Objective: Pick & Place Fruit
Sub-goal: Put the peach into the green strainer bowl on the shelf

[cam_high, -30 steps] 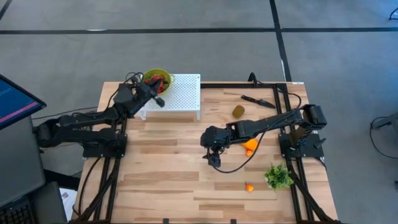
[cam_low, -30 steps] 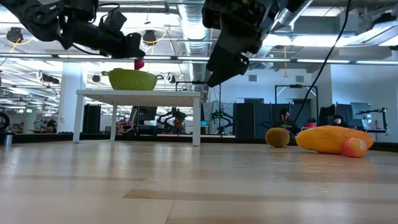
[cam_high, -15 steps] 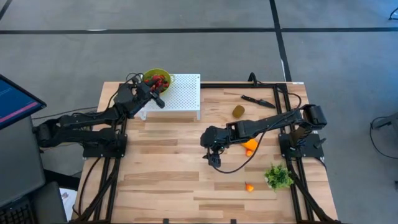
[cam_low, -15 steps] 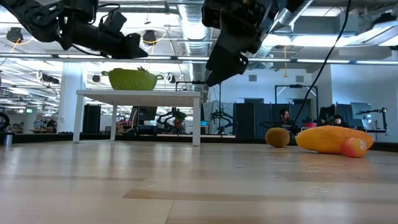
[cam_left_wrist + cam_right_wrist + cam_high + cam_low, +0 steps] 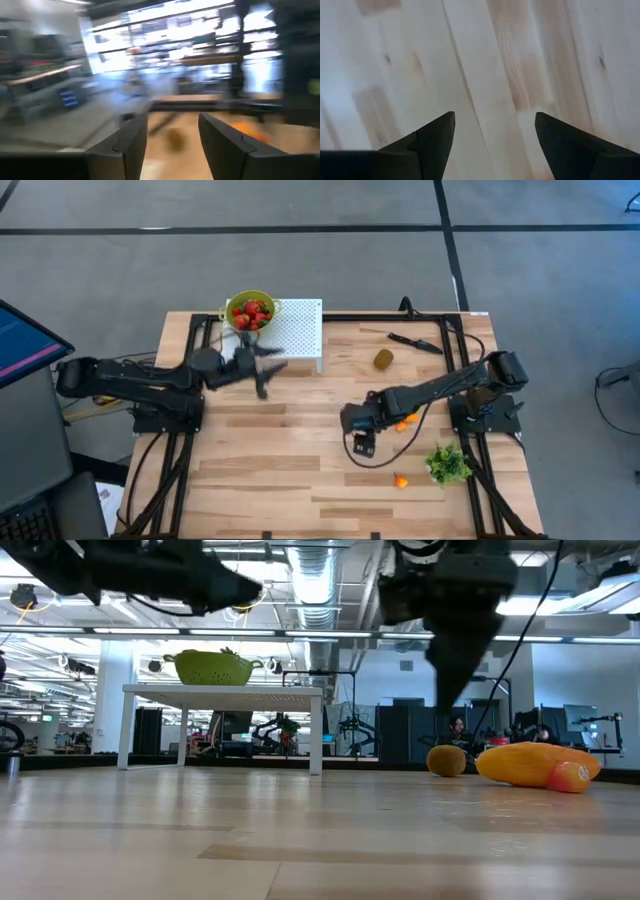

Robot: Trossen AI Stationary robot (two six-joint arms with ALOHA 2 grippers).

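Both arms have shifted since half a second ago: the left end effector (image 5: 262,370) has swung away from the green bowl (image 5: 250,311) and now hangs over the tabletop (image 5: 260,470) just in front of the white perforated stand (image 5: 298,328), while the right end effector (image 5: 363,443) has moved lower and toward the right side, close to the long orange fruit (image 5: 403,421). Seen from its wrist camera, the left end effector (image 5: 171,140) has its fingers (image 5: 131,141) spread apart with nothing between them. The right end effector (image 5: 494,135) points down at bare wood, its fingers (image 5: 434,138) also wide apart and empty.

Red berries (image 5: 251,313) fill the bowl, which sits on the stand at the back left. A brown kiwi-like oval (image 5: 383,359) lies on the tabletop toward the back right, near a black knife (image 5: 415,341). The long orange fruit rests right of centre, partly hidden by the right arm, and a small orange piece (image 5: 400,480) lies near the front, just beside the green leafy bunch (image 5: 448,464). From table height the kiwi-like oval (image 5: 446,760) and long orange fruit (image 5: 530,764) sit side by side at the right, with a small reddish-orange piece (image 5: 570,777) touching the fruit's end
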